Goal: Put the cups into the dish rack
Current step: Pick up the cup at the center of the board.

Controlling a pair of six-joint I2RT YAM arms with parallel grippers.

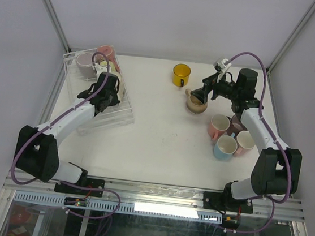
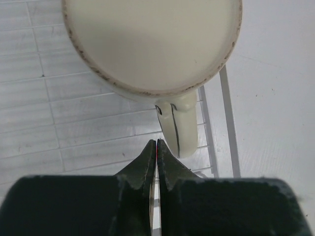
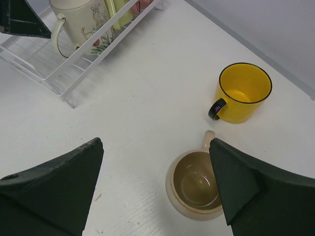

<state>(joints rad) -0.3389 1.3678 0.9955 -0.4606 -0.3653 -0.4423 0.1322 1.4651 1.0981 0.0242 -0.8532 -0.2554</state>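
Note:
The clear dish rack (image 1: 118,115) lies at the left, with a mauve cup (image 1: 85,64), a pink cup (image 1: 105,51) and a cream cup (image 2: 152,44) in it. My left gripper (image 1: 104,93) hovers over the rack, shut on nothing. Its tips (image 2: 157,143) sit just short of the cream cup's handle (image 2: 179,128). My right gripper (image 3: 156,142) stands open above a beige cup (image 3: 194,189), which is upright on the table and partly under the right finger. A yellow cup (image 3: 244,91) stands just beyond it. The cream cup (image 3: 81,22) also shows in the rack (image 3: 83,73).
Several more cups stand in a cluster at the right beside the right arm: a white one (image 1: 219,126), a mauve one (image 1: 237,124), a light blue one (image 1: 224,147) and a pale pink one (image 1: 245,142). White walls enclose the table.

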